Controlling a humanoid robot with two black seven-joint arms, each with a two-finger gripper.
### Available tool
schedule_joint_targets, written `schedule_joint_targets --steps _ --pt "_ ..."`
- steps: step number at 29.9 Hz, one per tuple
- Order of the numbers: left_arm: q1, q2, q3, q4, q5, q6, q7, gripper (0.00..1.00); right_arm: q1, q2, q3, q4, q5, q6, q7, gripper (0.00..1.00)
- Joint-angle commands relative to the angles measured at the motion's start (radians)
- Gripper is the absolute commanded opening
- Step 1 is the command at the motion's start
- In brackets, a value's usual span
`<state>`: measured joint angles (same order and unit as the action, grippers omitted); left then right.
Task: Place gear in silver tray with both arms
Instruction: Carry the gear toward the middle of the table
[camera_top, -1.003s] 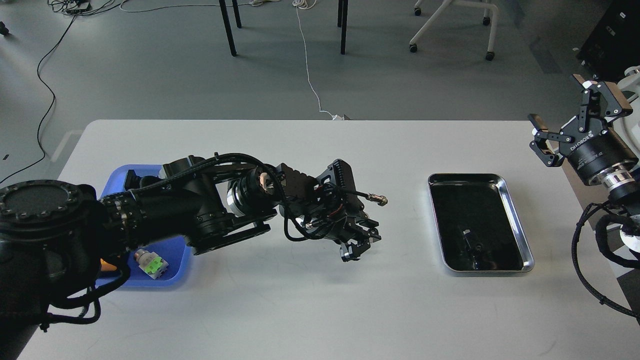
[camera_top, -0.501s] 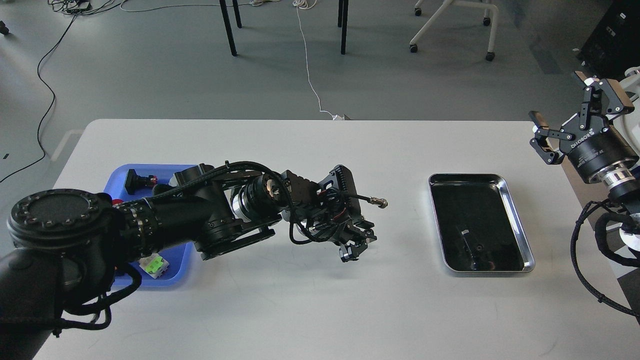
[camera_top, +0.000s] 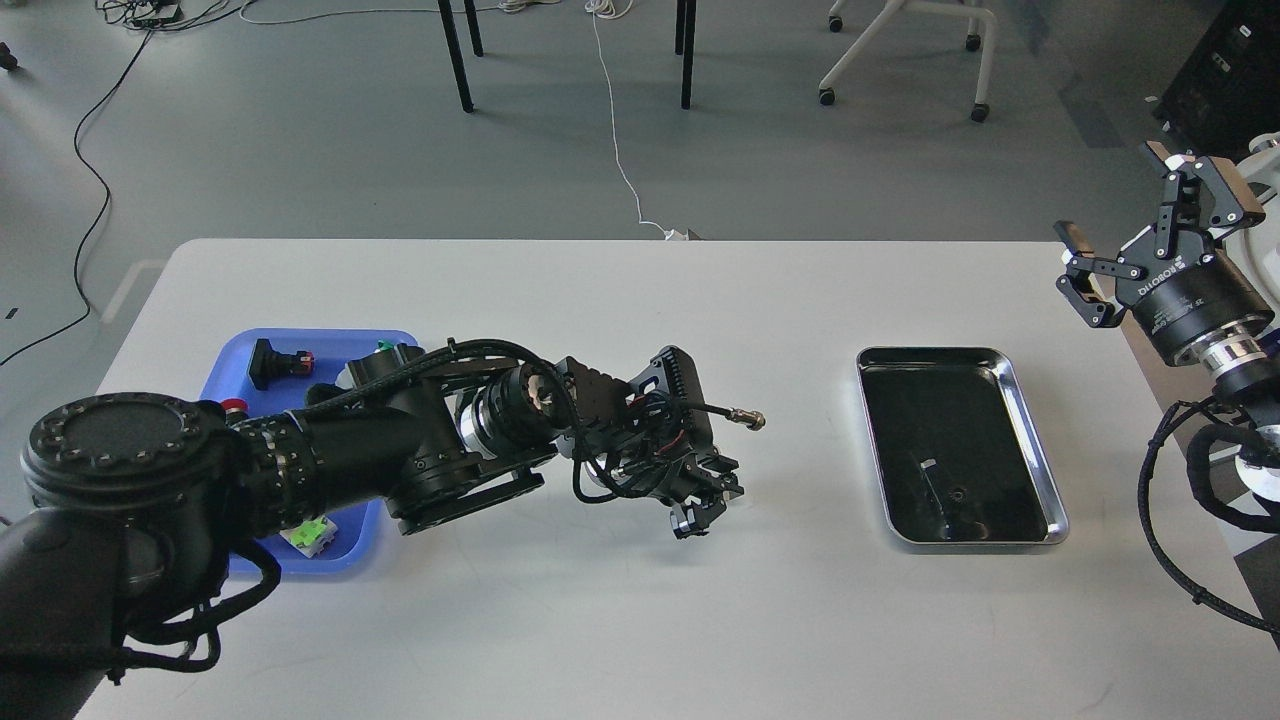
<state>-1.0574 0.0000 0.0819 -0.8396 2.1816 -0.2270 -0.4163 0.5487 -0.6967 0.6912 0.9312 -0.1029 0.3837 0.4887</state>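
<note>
The silver tray (camera_top: 930, 351) lies on the right half of the white table (camera_top: 620, 300); its dark mirror bottom holds only reflections. My left arm reaches from the lower left across the table's middle. Its gripper (camera_top: 705, 503) points down just above the table, well left of the silver tray. Its fingers are dark and bunched, so I cannot tell whether they hold anything; a small silvery bit (camera_top: 682, 517) shows at the tip. No gear shows clearly. My right gripper (camera_top: 1110, 195) is open and empty, raised beyond the table's right edge.
A blue plastic tray (camera_top: 360, 545) sits at the left, partly hidden by my left arm, with a black-and-red button (camera_top: 275, 362) and a green-and-white part (camera_top: 308, 535) in it. A cable plug (camera_top: 752, 420) sticks out from my left wrist. Chair and table legs stand on the floor behind.
My left arm has swung so that its gripper shifted a little left and toward the table's front. More of the blue tray shows. The right gripper has barely moved.
</note>
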Motion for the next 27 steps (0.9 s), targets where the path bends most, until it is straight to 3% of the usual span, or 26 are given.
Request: schedule_joint_targets --steps 1,7,15,19,22,27 --pt "0.008 0.000 0.004 -0.001 0.000 0.002 -0.001 0.26 0.005 0.000 -0.001 -0.002 0.000 0.000 0.000 0.99" --pt "0.008 0.000 0.002 -0.001 0.000 0.002 -0.002 0.38 0.011 0.000 -0.001 -0.002 0.000 -0.002 0.000 0.99" --pt "0.014 0.000 -0.014 -0.003 0.000 0.006 -0.001 0.71 0.033 0.000 -0.002 -0.002 0.000 -0.003 0.000 0.99" --pt "-0.004 0.000 -0.036 -0.003 -0.182 0.009 -0.002 0.81 0.051 0.000 -0.002 -0.002 -0.001 -0.003 0.000 0.99" --pt "-0.032 0.000 -0.124 -0.003 -0.363 0.009 -0.004 0.90 0.065 -0.009 -0.004 0.000 0.000 0.000 0.000 0.99" --pt "-0.035 0.129 -0.247 0.000 -0.741 0.009 -0.002 0.97 0.076 -0.012 -0.009 0.000 -0.003 0.001 0.000 0.99"
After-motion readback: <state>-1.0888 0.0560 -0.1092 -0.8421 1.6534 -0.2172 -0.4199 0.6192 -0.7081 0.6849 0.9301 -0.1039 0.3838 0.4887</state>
